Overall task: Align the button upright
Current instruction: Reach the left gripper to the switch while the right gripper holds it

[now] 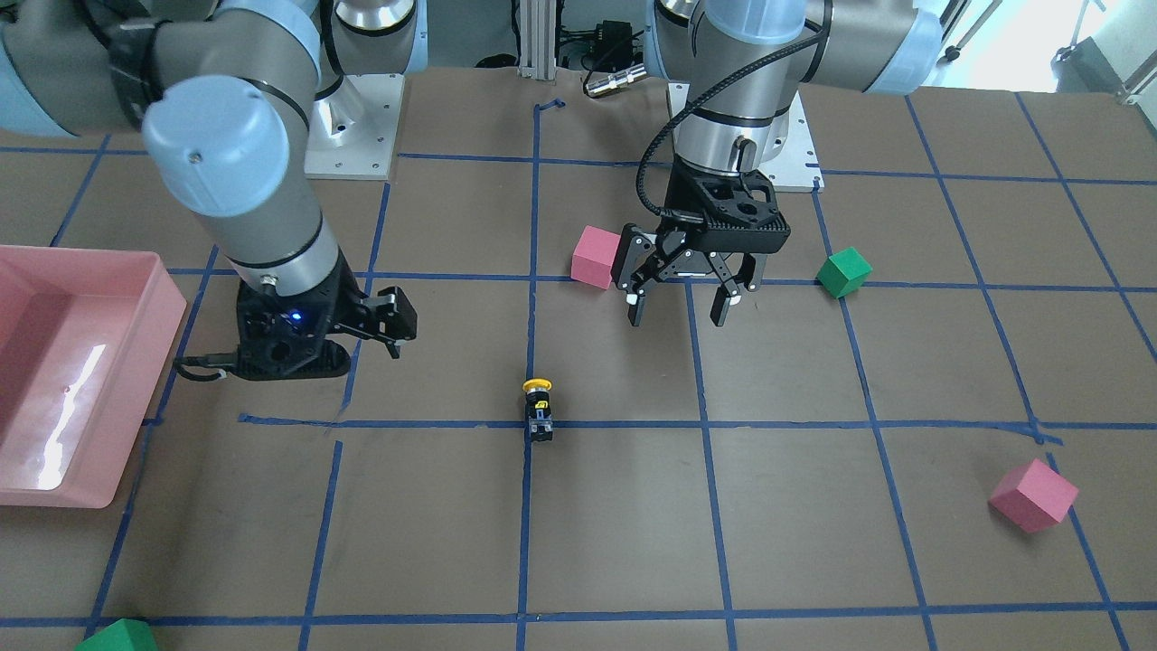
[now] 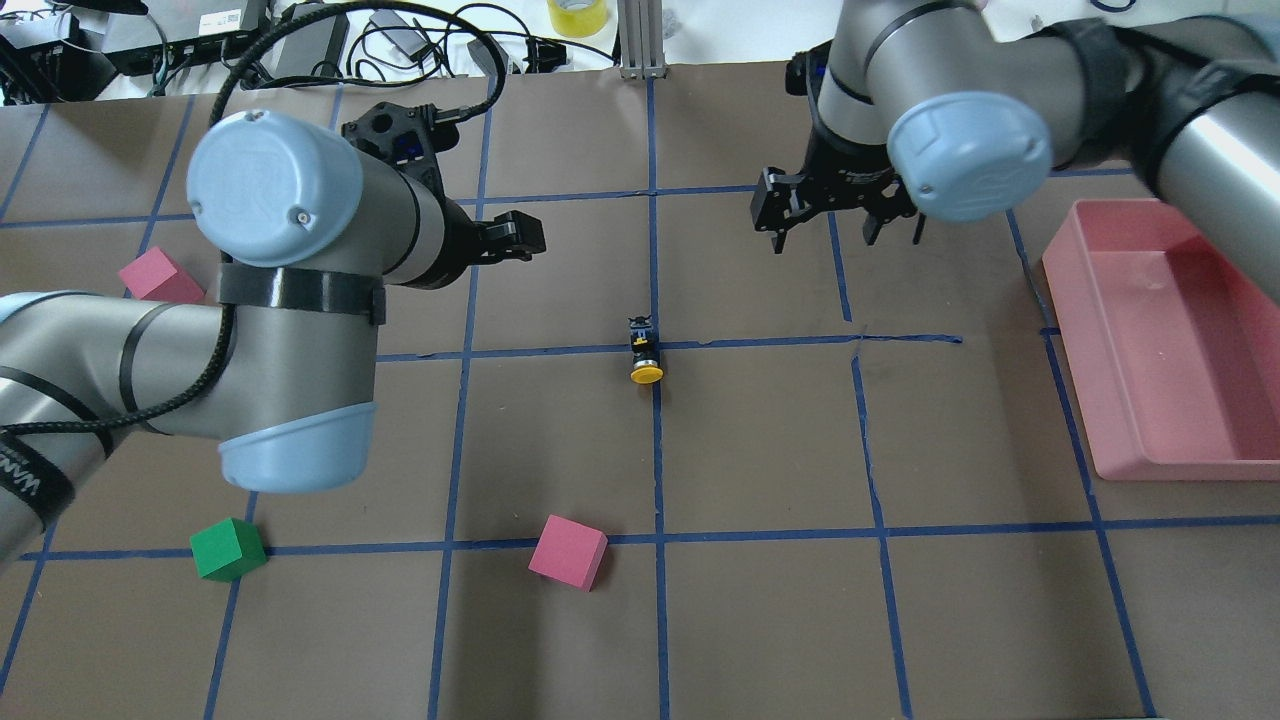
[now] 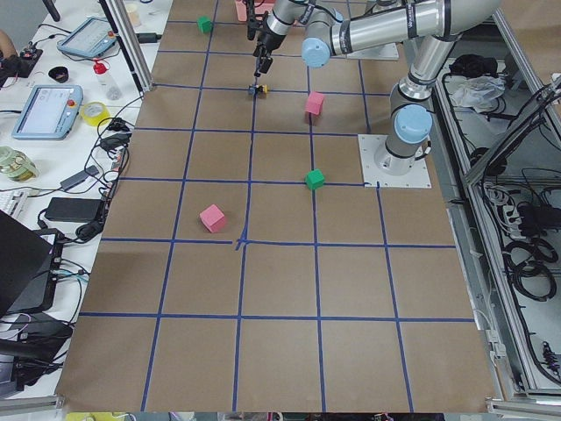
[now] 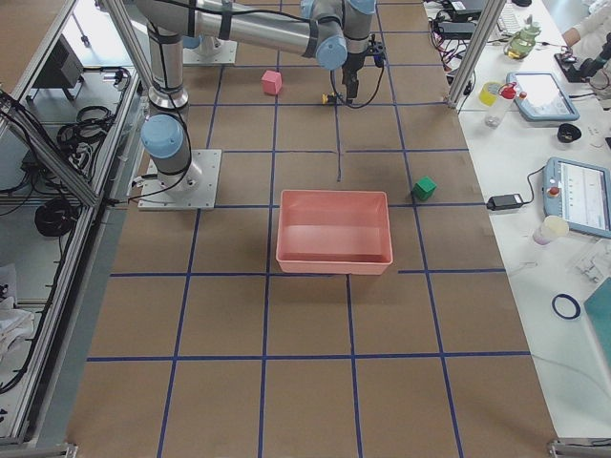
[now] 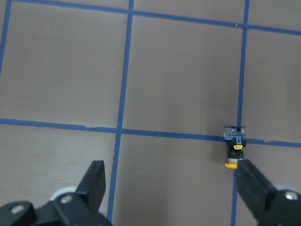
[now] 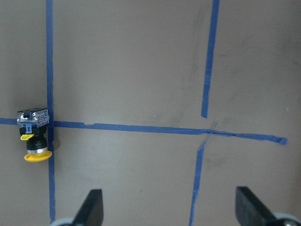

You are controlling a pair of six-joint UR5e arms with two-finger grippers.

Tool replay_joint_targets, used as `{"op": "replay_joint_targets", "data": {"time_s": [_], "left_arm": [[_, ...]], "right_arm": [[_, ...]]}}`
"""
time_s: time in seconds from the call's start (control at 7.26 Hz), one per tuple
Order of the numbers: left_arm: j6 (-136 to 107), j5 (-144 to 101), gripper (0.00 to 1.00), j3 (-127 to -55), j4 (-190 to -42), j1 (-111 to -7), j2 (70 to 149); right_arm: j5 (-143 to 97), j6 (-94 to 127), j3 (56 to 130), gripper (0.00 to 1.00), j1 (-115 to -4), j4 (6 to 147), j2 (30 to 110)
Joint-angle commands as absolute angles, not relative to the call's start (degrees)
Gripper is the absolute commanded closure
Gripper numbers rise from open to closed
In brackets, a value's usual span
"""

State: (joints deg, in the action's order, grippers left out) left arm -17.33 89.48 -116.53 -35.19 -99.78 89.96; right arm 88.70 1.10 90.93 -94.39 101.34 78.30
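Note:
The button lies on its side on a crossing of blue tape lines, with its yellow cap toward the robot's base. It also shows in the overhead view, the left wrist view and the right wrist view. My left gripper is open and empty, raised above the table to one side of the button. In the left wrist view its fingers stand wide apart. My right gripper is open and empty, raised on the button's other side. Neither gripper touches the button.
A pink tray stands at the robot's right. Pink cubes and a green cube lie on the left half of the table. Another green cube sits at the far edge.

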Motion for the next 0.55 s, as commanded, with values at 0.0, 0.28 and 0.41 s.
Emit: {"op": "replay_joint_targets", "data": {"time_s": [0.0, 0.28, 0.41], "left_arm": [[-20.1, 91.5, 0.0, -121.6, -20.4, -104.4, 94.6], [-27.6, 98.1, 0.02, -121.7, -15.4, -111.9, 100.5], [-29.1, 100.1, 0.02, -121.8, -10.0, -114.5, 104.3]], "right_arm": [[89.5, 0.1, 85.3, 0.0, -92.7, 87.0, 83.7], [89.8, 0.5, 83.8, 0.0, -93.0, 84.2, 85.1], [89.6, 0.4, 83.9, 0.0, -93.3, 84.9, 84.7]]}}
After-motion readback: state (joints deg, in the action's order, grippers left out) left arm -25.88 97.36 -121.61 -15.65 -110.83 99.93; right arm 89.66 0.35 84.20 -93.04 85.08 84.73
